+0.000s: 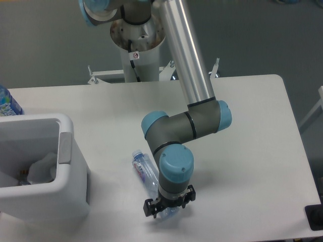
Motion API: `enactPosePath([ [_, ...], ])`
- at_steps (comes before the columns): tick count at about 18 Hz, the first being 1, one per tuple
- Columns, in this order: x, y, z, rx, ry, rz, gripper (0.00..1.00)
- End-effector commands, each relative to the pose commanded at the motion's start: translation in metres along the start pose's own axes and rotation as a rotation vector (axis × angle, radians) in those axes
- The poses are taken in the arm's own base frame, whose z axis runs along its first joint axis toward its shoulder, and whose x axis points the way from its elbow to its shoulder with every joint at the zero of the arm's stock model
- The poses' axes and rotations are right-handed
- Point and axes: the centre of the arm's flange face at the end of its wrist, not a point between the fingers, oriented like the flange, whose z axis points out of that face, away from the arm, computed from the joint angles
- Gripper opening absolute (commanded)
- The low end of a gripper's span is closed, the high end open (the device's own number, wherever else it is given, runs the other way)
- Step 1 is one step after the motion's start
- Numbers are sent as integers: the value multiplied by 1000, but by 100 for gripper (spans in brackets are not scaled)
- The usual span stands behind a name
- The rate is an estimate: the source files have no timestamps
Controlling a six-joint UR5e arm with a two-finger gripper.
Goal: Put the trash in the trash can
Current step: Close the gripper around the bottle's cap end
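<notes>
One big white desk (242, 151) carries everything, with the UR5e arm (194, 75) reaching in over the back edge. The white trash can (68, 166) sits at the left, and one piece of trash, the crumpled tissue wad (43, 169), is already lying inside it.

So the step in hand looks like picking up the second piece, the crinkled clear plastic bottle (146, 174). It's lying flat on the desk just right of the can, cap pointing up-left, bottom end tucked under the wrist. The claw (168, 207) is right down on that bottom end, fingers on either side of it, but from this angle I honestly can't tell if they're pinched on the bottle or just straddling it with a gap.

My guess for the next move: get a firm squeeze on it, lift straight up, then swing left over the can's rim before letting go. Crinkly plastic can squish and slip, so the grip matters.

Labels: the bottle has a blue and red one, too blurry to read. A blue-labelled water bottle (7, 103) peeks in at the far left edge, text unreadable too. Small red-and-white sticker (135, 55) on the robot base, can't make it out.
</notes>
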Motion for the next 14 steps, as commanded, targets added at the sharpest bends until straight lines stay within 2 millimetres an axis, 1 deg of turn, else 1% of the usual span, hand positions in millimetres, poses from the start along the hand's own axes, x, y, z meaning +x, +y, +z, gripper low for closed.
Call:
enactPosePath([
  [1,4,1,0,0,-1,6,100],
  [2,4,1,0,0,-1,6,100],
  [3,4,1,0,-2,-1,6,96],
  [5,4,1,-1,0,-1,8,76],
  [7,5,1,-2,1,-1,8,63],
  [9,6,1,-4,3,-1,11,60],
  [14,5,2,-3,3,-5,14,59],
])
